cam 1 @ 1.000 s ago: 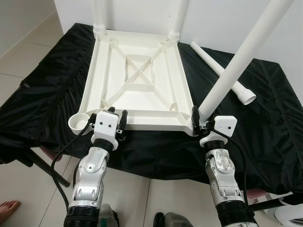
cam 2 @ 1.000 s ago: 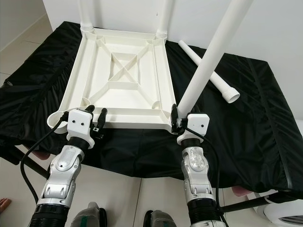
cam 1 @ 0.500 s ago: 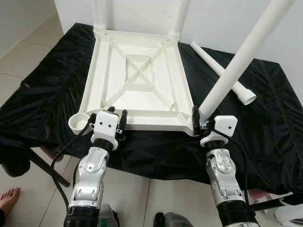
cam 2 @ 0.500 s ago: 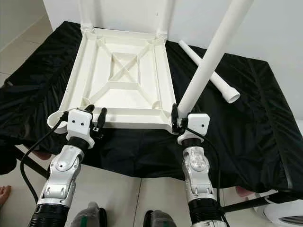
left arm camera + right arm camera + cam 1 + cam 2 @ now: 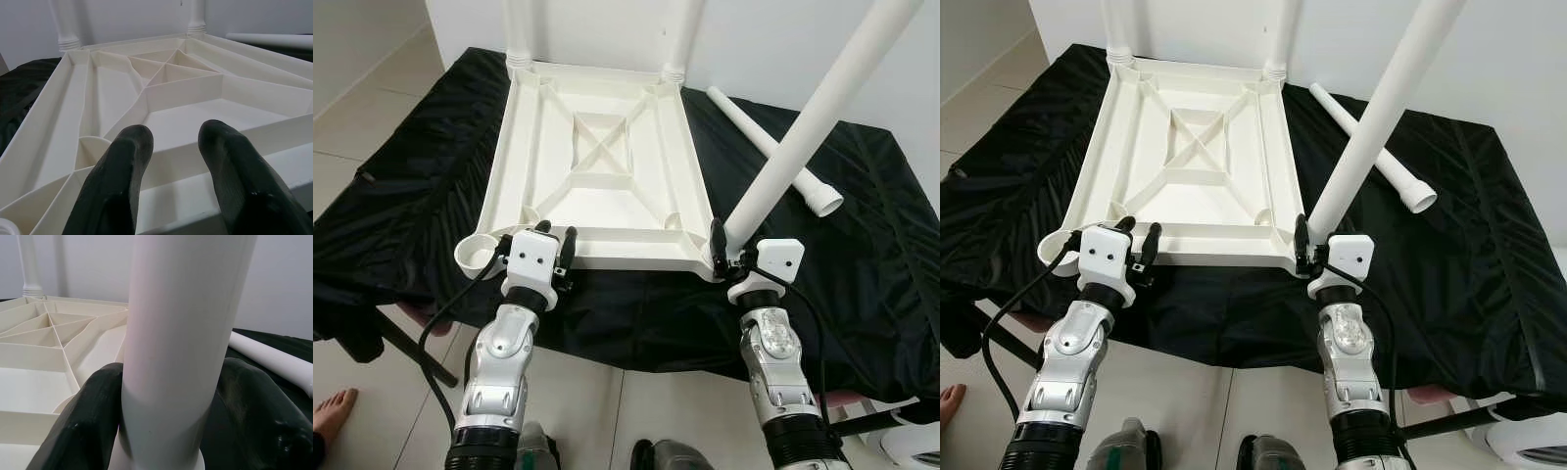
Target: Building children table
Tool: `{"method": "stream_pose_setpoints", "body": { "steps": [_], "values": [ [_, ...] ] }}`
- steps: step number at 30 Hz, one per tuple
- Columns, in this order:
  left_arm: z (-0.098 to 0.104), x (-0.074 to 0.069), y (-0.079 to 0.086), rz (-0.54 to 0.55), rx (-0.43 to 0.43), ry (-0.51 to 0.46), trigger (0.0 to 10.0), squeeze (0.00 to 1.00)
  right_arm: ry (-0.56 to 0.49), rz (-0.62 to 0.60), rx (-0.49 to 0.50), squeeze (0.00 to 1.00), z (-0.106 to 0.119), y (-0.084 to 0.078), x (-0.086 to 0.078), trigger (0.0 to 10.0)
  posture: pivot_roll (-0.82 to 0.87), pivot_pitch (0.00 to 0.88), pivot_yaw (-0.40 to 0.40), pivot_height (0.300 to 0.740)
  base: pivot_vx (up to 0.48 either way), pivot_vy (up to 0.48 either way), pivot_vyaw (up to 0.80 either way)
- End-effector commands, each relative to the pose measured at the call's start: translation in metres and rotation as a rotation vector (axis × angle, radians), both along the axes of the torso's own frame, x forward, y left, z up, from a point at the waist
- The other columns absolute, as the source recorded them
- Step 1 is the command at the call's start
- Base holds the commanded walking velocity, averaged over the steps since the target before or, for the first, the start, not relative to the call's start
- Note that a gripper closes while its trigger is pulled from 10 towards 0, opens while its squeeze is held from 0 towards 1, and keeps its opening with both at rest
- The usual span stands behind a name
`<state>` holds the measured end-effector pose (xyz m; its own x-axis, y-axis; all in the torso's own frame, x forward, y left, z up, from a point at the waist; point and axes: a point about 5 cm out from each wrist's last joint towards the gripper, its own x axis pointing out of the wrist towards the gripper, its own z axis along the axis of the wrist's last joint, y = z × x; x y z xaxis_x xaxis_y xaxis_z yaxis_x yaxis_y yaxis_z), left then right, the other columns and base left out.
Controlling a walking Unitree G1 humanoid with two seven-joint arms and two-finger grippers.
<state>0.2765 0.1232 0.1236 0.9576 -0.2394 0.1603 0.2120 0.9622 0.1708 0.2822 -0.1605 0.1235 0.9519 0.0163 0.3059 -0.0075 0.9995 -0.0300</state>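
The white tabletop (image 5: 597, 166) lies upside down on the black-draped desk (image 5: 862, 245), two legs already standing at its far corners at 11 and 1 o'clock. At 7 o'clock, the left tool (image 5: 556, 253) hovers at the near rim, fingers (image 5: 122, 166) narrowly parted with nothing between them, just beside the empty near-left socket (image 5: 476, 253). At 5 o'clock, the right tool (image 5: 726, 257) clamps the base of a leg (image 5: 803, 137) that leans steeply toward 2 o'clock over the near-right socket. A spare leg (image 5: 773, 152) lies on the cloth at 2 o'clock.

The tilt looks like the main risk: pushed in crooked, the leg may jam or cross-thread. With the left tool not gripping, the tabletop could slide on the cloth.
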Motion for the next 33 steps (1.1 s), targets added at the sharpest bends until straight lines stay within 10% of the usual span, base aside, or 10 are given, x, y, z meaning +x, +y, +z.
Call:
{"method": "stream_pose_setpoints", "body": {
  "steps": [1, 33],
  "values": [
    [-0.0028, 0.0011, 0.0018, 0.106, -0.029, -0.003, 10.0, 0.0, 0.022, -0.01, -0.012, 0.0, -0.0061, -0.0042, -0.0019, 10.0, 0.04, 0.023, -0.075, 0.74, 0.0, 0.0, 0.0],
    [-0.003, -0.0004, 0.0023, 0.099, -0.02, -0.001, 10.0, 0.0, 0.022, -0.006, -0.015, 0.0, -0.0072, -0.0033, -0.0025, 10.0, 0.05, 0.026, -0.074, 0.74, 0.0, 0.0, 0.0]
  ]
}}
